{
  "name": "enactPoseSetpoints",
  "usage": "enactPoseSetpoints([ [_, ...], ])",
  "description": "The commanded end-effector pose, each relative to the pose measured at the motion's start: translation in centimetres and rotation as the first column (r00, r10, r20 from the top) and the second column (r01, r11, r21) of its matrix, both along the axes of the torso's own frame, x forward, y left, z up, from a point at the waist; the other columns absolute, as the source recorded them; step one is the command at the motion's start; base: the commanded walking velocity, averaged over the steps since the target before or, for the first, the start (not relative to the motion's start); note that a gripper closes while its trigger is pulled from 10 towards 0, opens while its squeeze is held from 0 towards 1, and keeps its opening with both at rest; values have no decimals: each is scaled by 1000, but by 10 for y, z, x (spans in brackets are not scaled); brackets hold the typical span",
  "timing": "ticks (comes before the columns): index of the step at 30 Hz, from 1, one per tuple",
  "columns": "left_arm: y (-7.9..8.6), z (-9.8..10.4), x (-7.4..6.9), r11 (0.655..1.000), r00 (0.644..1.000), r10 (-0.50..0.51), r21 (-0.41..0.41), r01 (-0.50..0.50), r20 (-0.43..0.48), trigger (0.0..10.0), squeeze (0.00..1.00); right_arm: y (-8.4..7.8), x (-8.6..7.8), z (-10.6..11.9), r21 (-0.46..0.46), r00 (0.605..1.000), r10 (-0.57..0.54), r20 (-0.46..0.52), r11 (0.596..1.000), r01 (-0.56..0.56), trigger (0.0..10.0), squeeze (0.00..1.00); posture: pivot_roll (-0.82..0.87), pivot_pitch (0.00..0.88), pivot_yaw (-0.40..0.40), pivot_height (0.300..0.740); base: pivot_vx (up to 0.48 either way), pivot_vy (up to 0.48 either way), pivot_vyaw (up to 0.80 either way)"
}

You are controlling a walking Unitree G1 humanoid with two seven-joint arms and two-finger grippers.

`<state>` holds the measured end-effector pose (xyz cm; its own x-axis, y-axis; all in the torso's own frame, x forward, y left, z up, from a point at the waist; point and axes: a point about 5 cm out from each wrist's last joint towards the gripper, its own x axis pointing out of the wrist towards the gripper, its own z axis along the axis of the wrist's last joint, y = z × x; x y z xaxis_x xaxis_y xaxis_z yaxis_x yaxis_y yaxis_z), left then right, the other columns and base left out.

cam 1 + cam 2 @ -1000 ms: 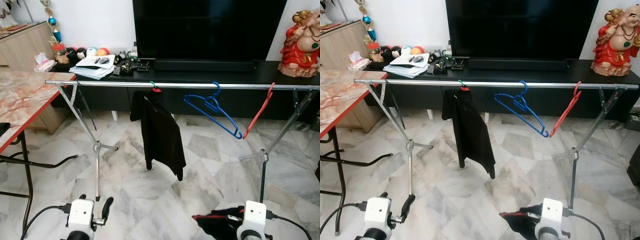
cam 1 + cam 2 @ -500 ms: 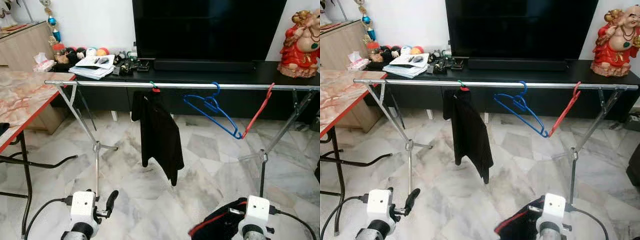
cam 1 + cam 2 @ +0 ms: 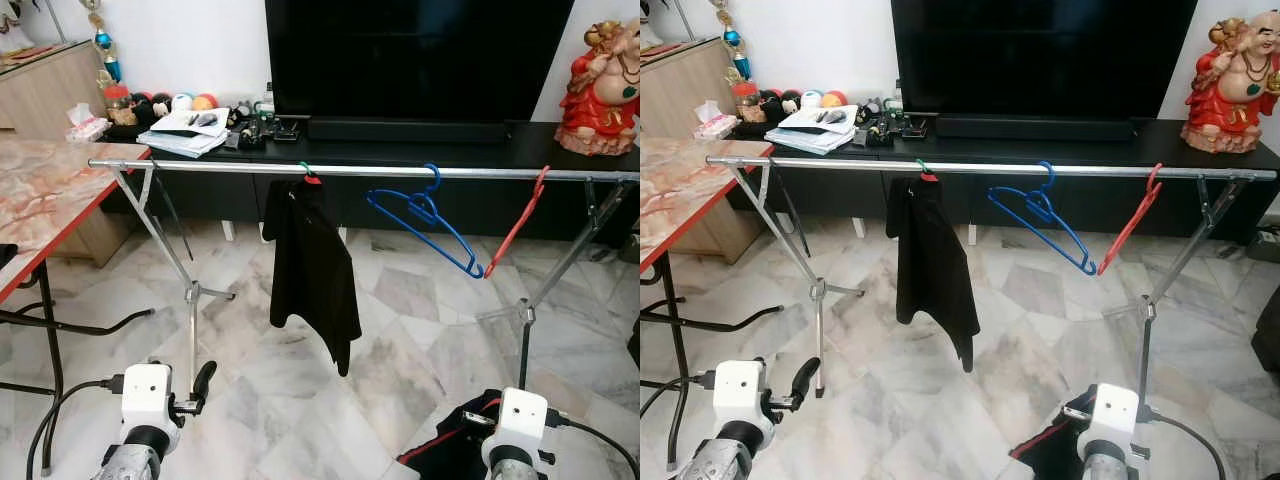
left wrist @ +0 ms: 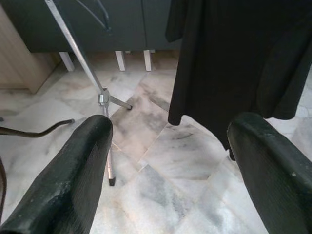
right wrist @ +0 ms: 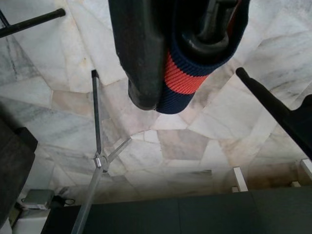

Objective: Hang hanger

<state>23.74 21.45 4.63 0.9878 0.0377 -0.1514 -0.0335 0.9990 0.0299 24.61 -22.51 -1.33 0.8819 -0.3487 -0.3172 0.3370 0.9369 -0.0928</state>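
A silver clothes rail [image 3: 400, 172] runs across the room in front of me. On it hang a black garment [image 3: 315, 265], an empty blue hanger [image 3: 430, 218] and an empty red hanger [image 3: 515, 225]. My right gripper [image 5: 168, 83] is low at the right, shut on the navy and red striped collar of a dark garment [image 3: 450, 452], which bunches beside its wrist. A black finger of that gripper shows inside that collar in the right wrist view. My left gripper [image 4: 168, 161] is low at the left and open, with nothing between its fingers [image 3: 203, 380]. It points toward the hanging black garment.
The rack's splayed legs [image 3: 195, 295] [image 3: 527, 315] stand on the marble floor. A red-edged marble table [image 3: 50, 190] is at the left. A low black TV console [image 3: 420, 140] with a red statue [image 3: 600, 80] and clutter sits behind the rail. Cables trail from both wrists.
The black garment on the rail has swung to the left. My left gripper has shifted left. The garment in my right gripper has moved slightly higher in the picture.
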Motion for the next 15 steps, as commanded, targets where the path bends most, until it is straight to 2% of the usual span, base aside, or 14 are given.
enactPoseSetpoints([
  [1, 0, 5, 4, 1000, 1000, -9, 17, 9, 8, 10000, 0, 2, 2, 3, -1, 1000, -1, 20, 1000, 1, 10000, 0, 30, 31, 59, 740, 319, 0, 0],
  [15, -4, 6, 6, 999, 999, -37, 24, 37, 4, 10000, 0, 1, 2, 4, -6, 999, -15, 33, 1000, 15, 10000, 0, 33, 38, 65, 740, 349, 0, 0],
])
